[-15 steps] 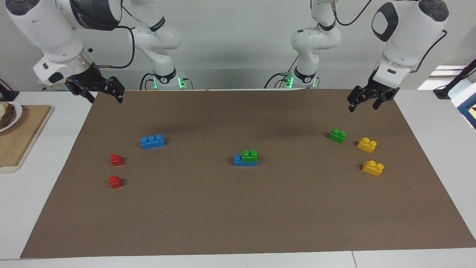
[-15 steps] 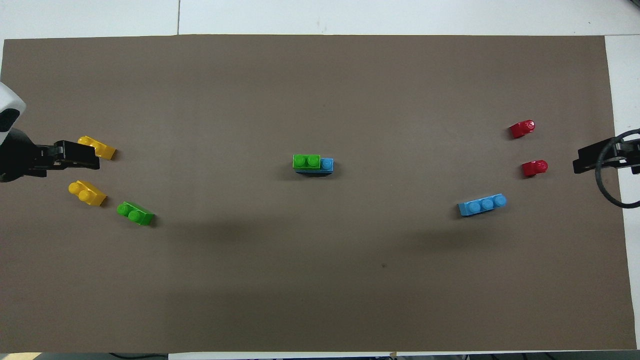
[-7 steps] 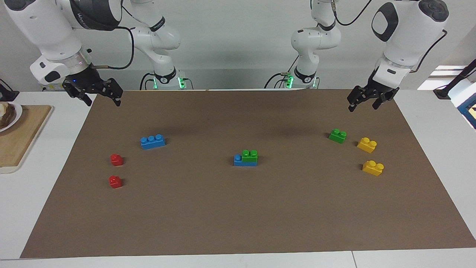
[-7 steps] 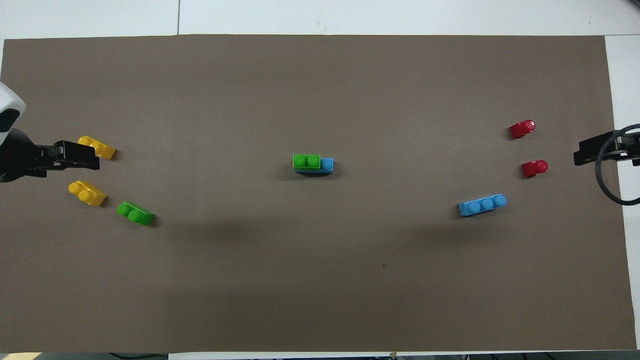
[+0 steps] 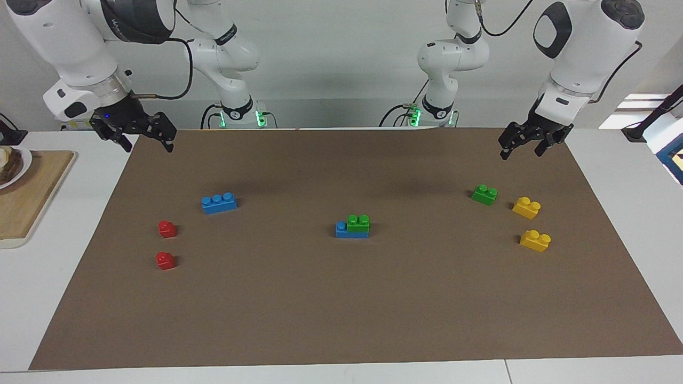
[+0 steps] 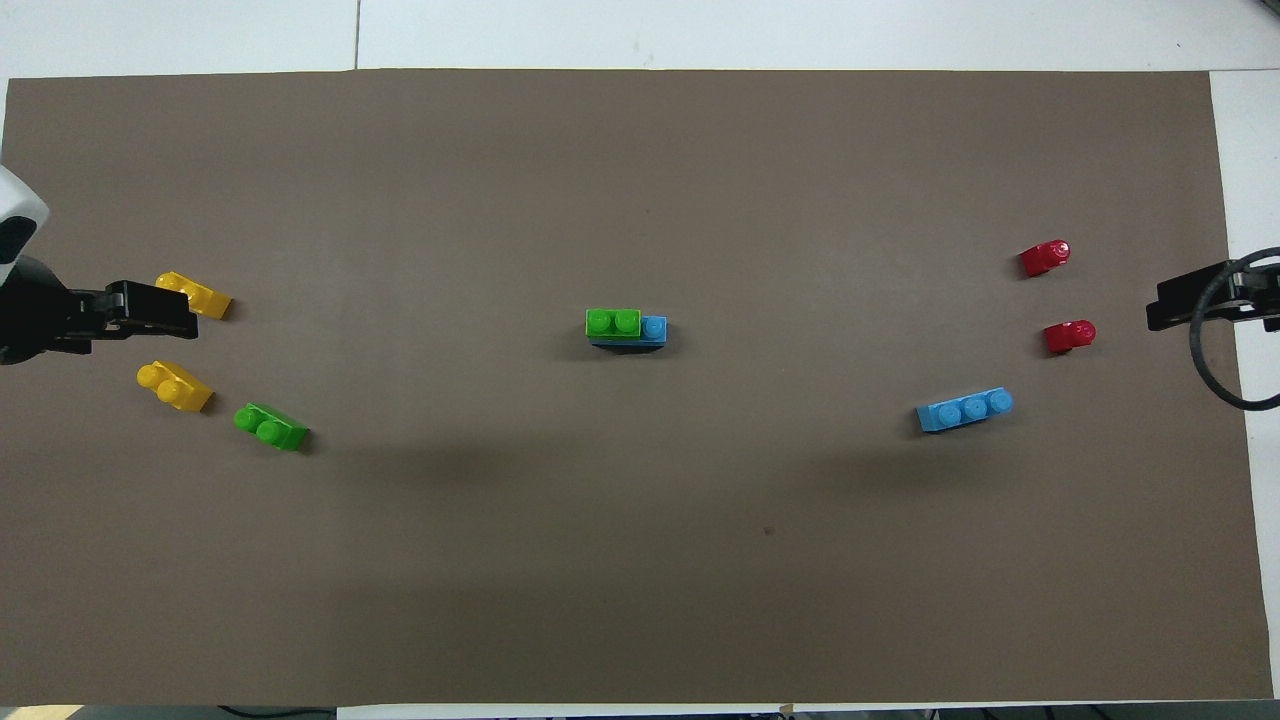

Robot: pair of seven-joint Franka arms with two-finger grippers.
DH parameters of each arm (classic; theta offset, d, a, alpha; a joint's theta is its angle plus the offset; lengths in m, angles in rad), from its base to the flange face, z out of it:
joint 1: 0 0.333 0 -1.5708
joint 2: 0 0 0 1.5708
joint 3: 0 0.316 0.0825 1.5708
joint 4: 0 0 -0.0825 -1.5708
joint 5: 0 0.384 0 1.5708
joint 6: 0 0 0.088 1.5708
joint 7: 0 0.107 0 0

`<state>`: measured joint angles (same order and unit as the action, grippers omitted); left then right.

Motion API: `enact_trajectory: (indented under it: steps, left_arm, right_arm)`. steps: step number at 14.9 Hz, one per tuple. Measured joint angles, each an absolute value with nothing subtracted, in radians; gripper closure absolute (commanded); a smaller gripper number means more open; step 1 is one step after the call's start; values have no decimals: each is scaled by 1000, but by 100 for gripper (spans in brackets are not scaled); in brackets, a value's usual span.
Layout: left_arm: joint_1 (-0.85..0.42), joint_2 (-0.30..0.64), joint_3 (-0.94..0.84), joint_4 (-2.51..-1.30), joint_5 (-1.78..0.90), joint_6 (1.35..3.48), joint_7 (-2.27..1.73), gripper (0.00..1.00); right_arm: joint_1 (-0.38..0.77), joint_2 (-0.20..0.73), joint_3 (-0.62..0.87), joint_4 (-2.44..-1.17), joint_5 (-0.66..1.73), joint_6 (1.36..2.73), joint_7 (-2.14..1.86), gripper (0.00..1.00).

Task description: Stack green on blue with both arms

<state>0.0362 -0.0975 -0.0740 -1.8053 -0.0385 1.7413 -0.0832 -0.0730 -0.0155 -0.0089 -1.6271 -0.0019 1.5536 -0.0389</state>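
Observation:
In the middle of the brown mat a green brick [image 5: 358, 222] [image 6: 612, 322] sits on a blue brick [image 5: 341, 230] [image 6: 654, 328], leaving one blue stud bare. A second green brick [image 5: 484, 194] [image 6: 271, 427] lies loose toward the left arm's end. A second blue brick [image 5: 219, 203] [image 6: 965, 410] lies loose toward the right arm's end. My left gripper [image 5: 521, 152] [image 6: 150, 310] hangs open and empty over the mat, above the loose green brick's end. Raised over the mat's edge at the other end, my right gripper [image 5: 148, 144] [image 6: 1165, 305] is open and empty.
Two yellow bricks [image 5: 526, 207] [image 5: 535, 240] lie beside the loose green one. Two small red bricks [image 5: 167, 229] [image 5: 165, 261] lie near the loose blue one. A wooden board [image 5: 26, 192] with a plate rests off the mat at the right arm's end.
The right gripper has hardly moved. The left gripper and all bricks stay where they were.

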Motion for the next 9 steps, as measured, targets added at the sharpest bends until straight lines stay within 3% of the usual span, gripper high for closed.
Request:
enact_trajectory:
  steps: [9]
  left_arm:
    - [36,-98,-76,-1805,-39,1739,-83,0]
  right_arm:
    - [-72,-15,-7,-1626,-2,1554,-21,0]
